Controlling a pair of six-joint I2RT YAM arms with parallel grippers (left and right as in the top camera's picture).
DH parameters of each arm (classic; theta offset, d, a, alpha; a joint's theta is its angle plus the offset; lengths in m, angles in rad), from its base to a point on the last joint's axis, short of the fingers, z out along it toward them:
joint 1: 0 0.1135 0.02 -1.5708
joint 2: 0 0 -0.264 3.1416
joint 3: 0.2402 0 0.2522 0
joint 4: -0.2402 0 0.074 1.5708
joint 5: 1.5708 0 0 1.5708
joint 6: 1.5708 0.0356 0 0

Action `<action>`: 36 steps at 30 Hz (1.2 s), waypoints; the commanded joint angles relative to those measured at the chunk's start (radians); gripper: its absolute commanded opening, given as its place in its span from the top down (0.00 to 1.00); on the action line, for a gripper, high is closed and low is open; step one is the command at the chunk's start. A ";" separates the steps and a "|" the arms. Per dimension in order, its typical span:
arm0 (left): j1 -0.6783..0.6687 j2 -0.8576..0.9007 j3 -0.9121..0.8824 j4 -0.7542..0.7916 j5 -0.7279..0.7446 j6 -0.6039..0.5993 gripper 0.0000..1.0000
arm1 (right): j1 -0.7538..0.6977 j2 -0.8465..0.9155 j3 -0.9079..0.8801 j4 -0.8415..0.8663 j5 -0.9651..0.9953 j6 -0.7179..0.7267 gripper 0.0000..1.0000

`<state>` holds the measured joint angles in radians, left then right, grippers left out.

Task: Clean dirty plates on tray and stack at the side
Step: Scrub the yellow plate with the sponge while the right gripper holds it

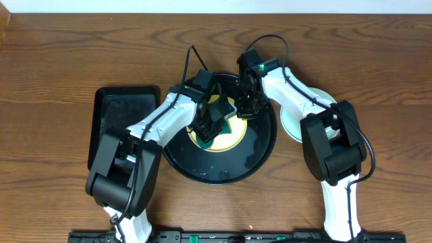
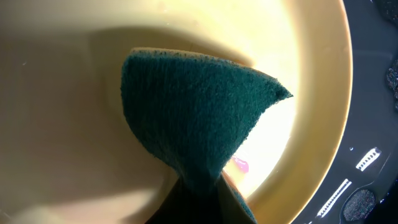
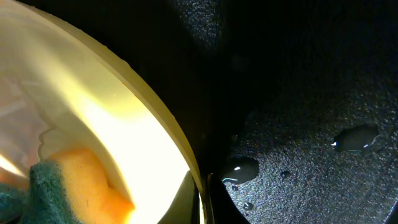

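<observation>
Two arms meet over the round black tray [image 1: 202,172] in the middle of the wooden worktop [image 1: 54,67]. We see the yellow plate [image 1: 233,137] lying inside this tray, slightly toward its far side. The left end effector [image 1: 208,128] is pressed together on a sponge [image 2: 199,106], pinching it so that the green scouring face folds into a cone against the plate's inner surface. In the left wrist view a small pink speck [image 2: 240,165] sits on the plate just beside the sponge's lower edge. The right end effector [image 1: 246,108] is at the plate's far right rim and appears closed on that rim, though its fingers are mostly in shadow in the right wrist view. There we also make out the sponge's orange foam side and a few water drops [image 3: 354,138] on the tray's textured floor. One mint-green plate [image 1: 291,125] rests on the worktop just right of the tray, partly under the right arm. We cannot tell whether another lies beneath it. At the left lies a rectangular black tray [image 1: 121,111].
</observation>
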<state>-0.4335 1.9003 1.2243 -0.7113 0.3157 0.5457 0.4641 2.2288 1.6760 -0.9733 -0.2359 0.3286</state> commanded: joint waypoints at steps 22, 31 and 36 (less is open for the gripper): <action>-0.043 -0.005 0.036 -0.002 -0.178 -0.941 0.92 | 0.021 0.021 -0.022 0.011 0.043 0.032 0.99; -0.052 -0.024 0.039 -0.002 -0.185 -1.633 0.92 | 0.021 0.021 -0.022 0.009 0.043 0.034 0.98; -0.052 -0.024 0.039 0.001 -0.390 -1.684 0.93 | 0.021 0.021 -0.022 0.009 0.043 0.034 0.98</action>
<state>-0.4896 1.8896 1.2480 -0.7017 0.1081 -0.9825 0.4671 2.2280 1.6760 -0.9714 -0.2287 0.3370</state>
